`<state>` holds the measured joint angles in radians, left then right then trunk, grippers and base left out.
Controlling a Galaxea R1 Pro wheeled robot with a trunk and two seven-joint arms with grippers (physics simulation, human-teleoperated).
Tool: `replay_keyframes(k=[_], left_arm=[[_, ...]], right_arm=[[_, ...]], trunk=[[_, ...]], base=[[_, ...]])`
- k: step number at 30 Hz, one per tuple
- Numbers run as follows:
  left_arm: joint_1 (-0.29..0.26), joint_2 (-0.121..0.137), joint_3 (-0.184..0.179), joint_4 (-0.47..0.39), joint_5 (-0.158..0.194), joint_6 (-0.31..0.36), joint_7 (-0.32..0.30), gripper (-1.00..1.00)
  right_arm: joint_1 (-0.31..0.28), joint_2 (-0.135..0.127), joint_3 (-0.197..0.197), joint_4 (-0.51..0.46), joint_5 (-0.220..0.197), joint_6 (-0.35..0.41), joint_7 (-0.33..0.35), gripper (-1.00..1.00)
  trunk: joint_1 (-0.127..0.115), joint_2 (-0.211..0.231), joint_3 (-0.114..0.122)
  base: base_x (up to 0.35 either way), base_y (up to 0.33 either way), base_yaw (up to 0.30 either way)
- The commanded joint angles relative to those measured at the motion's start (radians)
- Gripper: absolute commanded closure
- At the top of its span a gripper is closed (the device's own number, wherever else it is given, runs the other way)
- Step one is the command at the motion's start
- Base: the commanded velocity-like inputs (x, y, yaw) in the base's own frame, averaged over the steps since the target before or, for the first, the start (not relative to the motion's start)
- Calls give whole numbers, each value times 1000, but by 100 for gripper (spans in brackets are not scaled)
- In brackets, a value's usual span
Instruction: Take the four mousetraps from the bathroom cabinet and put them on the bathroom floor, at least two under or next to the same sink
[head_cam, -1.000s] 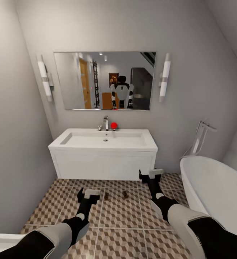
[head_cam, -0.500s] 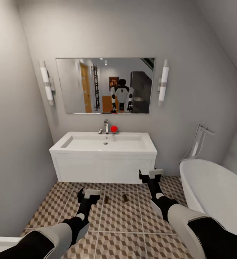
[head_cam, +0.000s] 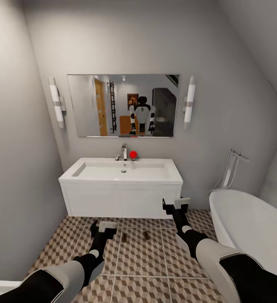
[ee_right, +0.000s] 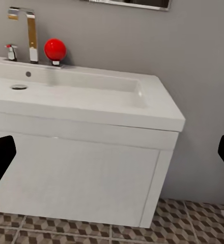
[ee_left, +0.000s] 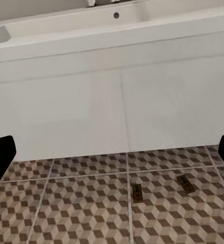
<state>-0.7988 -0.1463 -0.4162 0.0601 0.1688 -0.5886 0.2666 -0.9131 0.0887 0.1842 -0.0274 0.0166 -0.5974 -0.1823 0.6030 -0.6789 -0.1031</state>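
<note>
Two mousetraps (head_cam: pixel 124 237) (head_cam: pixel 146 235) flat on the bathroom floor (head_cam: pixel 142 256) before the sink (head_cam: pixel 121 185); left claw (head_cam: pixel 103 227) and right claw (head_cam: pixel 176 205) spread wide, empty.

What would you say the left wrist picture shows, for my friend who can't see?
Two small brown mousetraps lie on the patterned bathroom floor in front of the white sink. The left hand is open, its dark fingertips showing at both edges.
</note>
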Motion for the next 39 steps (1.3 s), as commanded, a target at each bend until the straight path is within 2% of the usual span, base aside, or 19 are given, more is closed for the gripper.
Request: replay_keyframes(k=[1, 39], left_arm=[[-2, -1, -9, 4, 8, -6, 2, -100], [-2, -1, -9, 5, 8, -8, 2, -100]], right_arm=[[-1, 0, 8, 1, 2, -1, -9, -100], [-1, 0, 9, 1, 2, -2, -9, -100]], trunk=[[-4, 6, 3], [-149, 272, 183]], base=[[0, 0, -45], [0, 0, -60]])
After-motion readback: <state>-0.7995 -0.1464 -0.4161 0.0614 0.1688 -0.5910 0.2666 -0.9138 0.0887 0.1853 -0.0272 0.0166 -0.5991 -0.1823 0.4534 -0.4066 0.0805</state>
